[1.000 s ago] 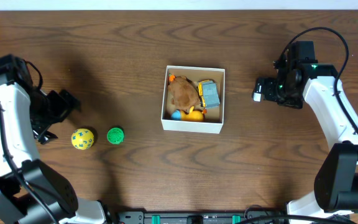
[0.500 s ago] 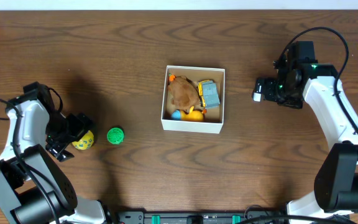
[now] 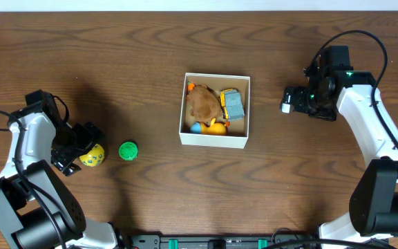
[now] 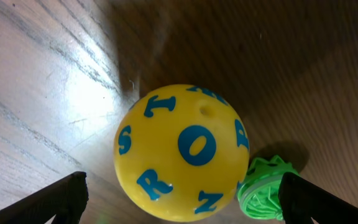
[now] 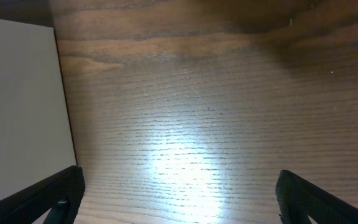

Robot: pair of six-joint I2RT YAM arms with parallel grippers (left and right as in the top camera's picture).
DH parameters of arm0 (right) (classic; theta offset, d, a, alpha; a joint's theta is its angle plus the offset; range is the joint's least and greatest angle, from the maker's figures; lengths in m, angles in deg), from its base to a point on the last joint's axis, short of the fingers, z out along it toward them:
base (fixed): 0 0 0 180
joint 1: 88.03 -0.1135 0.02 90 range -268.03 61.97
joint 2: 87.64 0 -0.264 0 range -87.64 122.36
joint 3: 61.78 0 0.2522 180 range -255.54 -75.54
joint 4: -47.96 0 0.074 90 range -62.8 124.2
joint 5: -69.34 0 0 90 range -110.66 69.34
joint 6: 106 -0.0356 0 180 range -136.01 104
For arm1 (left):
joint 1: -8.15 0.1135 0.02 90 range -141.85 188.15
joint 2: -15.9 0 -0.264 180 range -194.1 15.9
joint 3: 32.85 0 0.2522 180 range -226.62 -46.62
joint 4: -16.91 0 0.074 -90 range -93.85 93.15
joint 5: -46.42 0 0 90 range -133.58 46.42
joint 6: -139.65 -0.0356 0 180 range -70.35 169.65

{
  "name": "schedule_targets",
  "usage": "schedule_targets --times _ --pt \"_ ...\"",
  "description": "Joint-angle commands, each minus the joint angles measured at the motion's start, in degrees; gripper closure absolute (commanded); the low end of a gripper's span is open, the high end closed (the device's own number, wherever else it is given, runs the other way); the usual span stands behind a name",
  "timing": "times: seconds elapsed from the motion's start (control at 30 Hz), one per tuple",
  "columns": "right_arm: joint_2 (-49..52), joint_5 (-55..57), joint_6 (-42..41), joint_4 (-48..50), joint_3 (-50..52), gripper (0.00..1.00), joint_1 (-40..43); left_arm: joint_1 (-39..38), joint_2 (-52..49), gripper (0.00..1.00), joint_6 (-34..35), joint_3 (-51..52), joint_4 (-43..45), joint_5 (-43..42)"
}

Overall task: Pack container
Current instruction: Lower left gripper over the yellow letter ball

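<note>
The container (image 3: 213,141), a white-walled square box, sits mid-table and holds a brown plush, a grey-and-yellow toy and a yellow-and-blue toy. A yellow ball with blue letters (image 3: 92,155) lies at the left, with a green ridged toy (image 3: 128,150) just right of it. My left gripper (image 3: 83,146) is open and straddles the yellow ball (image 4: 180,152); the green toy (image 4: 263,190) shows beside the ball in the left wrist view. My right gripper (image 3: 289,100) is open and empty over bare wood right of the container, whose white wall (image 5: 17,118) fills the left of the right wrist view.
Dark wood table (image 3: 150,55) all round. A pale strip runs along the far edge at the top of the overhead view. Black equipment lies along the near edge (image 3: 213,242).
My left arm dropped onto the yellow ball, then settled around it. The right arm and the container have not moved.
</note>
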Motion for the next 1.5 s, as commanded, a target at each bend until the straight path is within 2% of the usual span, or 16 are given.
schedule_targets --times 0.0,0.67,0.93,1.17,1.33,1.47 --pt "0.39 0.33 0.87 -0.09 -0.04 0.01 0.17 0.28 -0.02 0.02 -0.26 1.53 0.26 0.72" --pt "0.37 0.33 0.90 -0.17 -0.04 0.01 0.28 0.28 -0.02 0.01 0.15 3.69 0.59 0.70" --pt "0.37 0.33 0.90 -0.20 -0.04 0.01 0.28 0.28 -0.02 0.35 0.13 3.72 0.55 0.70" --pt "0.37 0.33 0.90 -0.22 -0.04 0.01 0.28 0.28 -0.02 0.48 0.15 3.72 0.55 0.68" --pt "0.37 0.33 0.90 -0.22 -0.04 0.01 0.28 0.28 0.00 0.63 0.13 3.72 0.57 0.70" --pt "0.37 0.33 0.87 -0.20 -0.04 0.01 0.28 0.28 0.00 0.69 0.13 3.65 0.57 0.70"
